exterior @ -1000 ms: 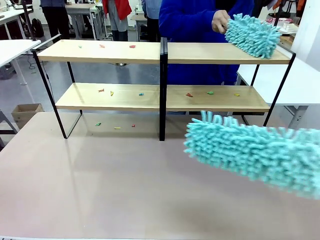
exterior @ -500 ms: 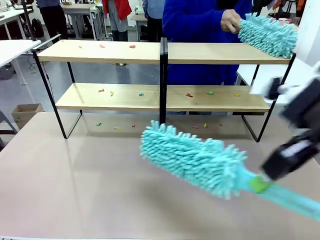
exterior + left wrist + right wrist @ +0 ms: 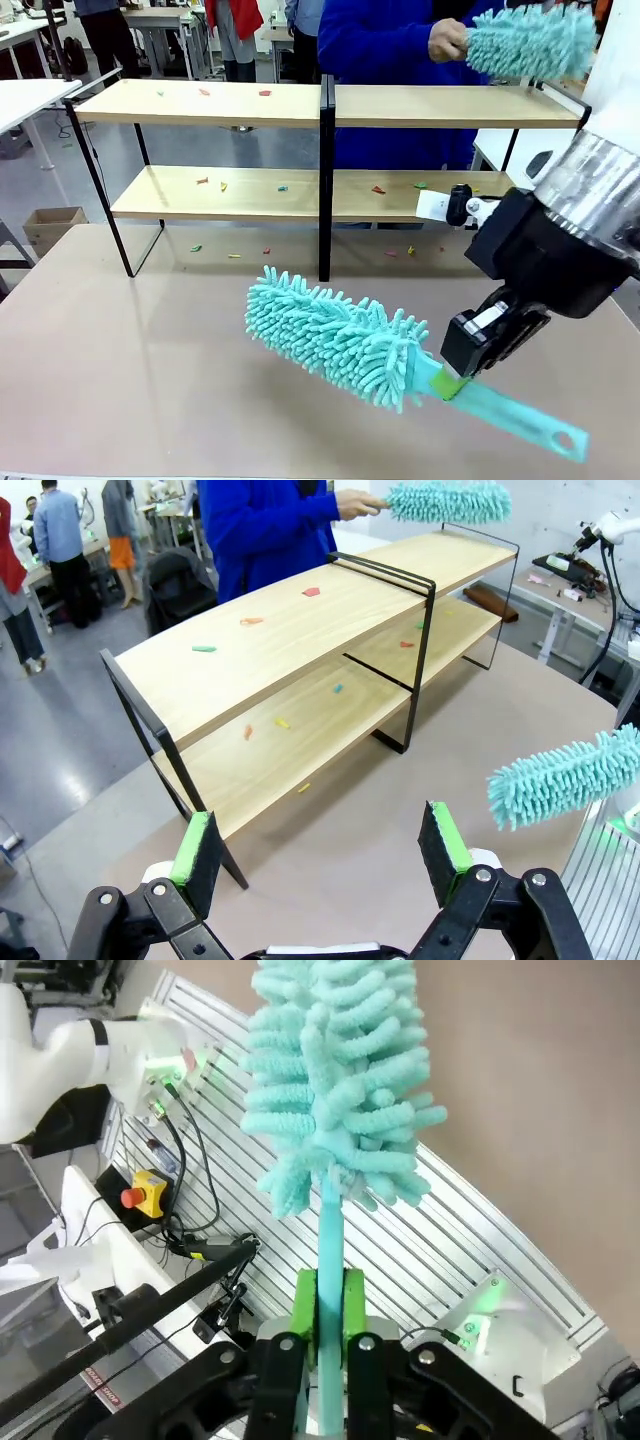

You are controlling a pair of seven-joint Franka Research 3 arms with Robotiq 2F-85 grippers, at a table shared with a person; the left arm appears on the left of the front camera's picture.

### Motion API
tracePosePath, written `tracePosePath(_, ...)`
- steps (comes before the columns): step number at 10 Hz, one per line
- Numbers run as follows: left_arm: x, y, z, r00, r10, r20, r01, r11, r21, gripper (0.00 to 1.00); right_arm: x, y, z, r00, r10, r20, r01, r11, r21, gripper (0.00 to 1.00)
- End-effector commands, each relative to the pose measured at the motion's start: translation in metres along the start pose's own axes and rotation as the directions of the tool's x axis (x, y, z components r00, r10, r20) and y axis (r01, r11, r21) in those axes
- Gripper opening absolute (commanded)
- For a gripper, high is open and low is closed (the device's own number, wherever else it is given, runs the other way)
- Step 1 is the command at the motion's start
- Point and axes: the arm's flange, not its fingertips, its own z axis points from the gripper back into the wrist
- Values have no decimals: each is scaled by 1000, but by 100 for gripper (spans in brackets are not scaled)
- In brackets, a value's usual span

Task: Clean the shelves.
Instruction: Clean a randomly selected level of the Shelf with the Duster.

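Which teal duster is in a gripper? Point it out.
The low duster over the tabletop, handle clamped in the right gripper; the other duster is in the person's hand.

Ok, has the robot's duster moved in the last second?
Yes. The duster in the right gripper has swung toward picture left: its head lay wholly right of the black centre post, now it straddles that line.

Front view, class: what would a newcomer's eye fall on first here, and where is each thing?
The fluffy turquoise duster stands out first, held by its handle in the right gripper over the tabletop, in front of the shelves. Next comes the second duster in the person's hand, above the top shelf's right end. Small coloured scraps dot both shelves.
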Motion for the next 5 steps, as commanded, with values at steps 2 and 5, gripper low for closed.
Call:
tracePosePath(2, 0, 0, 0, 1000, -5, 6, 5, 1000, -7, 100, 49, -3, -31, 996, -79, 43, 78, 997, 20, 12)
tracePosePath(5, 0, 0, 0, 1000, -5, 6, 5, 1000, -7, 100, 114, 8, -82, 967, -234, 98, 236, 972, -17, 0)
